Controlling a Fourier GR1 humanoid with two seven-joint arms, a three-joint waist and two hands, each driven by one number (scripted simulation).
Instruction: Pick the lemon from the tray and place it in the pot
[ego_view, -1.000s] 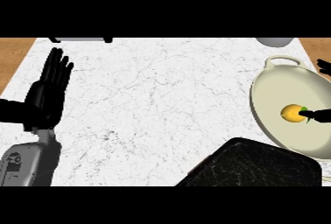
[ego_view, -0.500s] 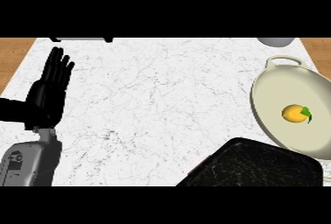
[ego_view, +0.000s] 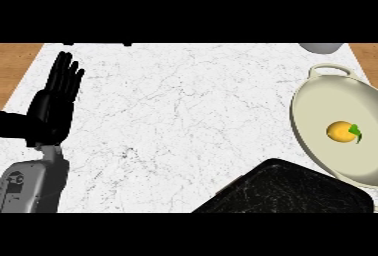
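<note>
The left hand rests at the left edge of the white marble counter, fingers straight and up, holding nothing. The cream pot and the black tray are both cut off by the frame. The lemon – yellow-orange, with a green leaf – lies inside the pot.

A white marble counter top with thin grey veins fills most of the view under even light. Strips of brown wood show past its left and right edges, and a grey rounded object sits at the far right edge.
</note>
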